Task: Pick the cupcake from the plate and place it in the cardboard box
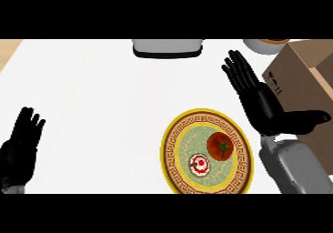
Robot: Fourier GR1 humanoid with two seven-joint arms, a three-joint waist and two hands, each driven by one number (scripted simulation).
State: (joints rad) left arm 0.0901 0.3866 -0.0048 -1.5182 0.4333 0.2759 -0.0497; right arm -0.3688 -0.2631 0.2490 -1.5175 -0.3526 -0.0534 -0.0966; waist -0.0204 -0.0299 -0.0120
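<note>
A small cupcake (200, 164) with white and red icing sits on the yellow patterned plate (179, 136), lower middle. Beside it on the plate lies a red tomato (221, 146). The cardboard box (310, 77) stands open at the right edge. My right hand (259, 102) is open with fingers straight, raised between the plate and the box, above and to the right of the cupcake, holding nothing. My left hand (18, 145) rests open at the lower left edge, fingers up.
A grey appliance (167, 47) stands at the counter's far edge, top middle. A round white container (266, 44) shows at the top right, just behind the box. A strip of wooden surface (4, 52) shows at the far left.
</note>
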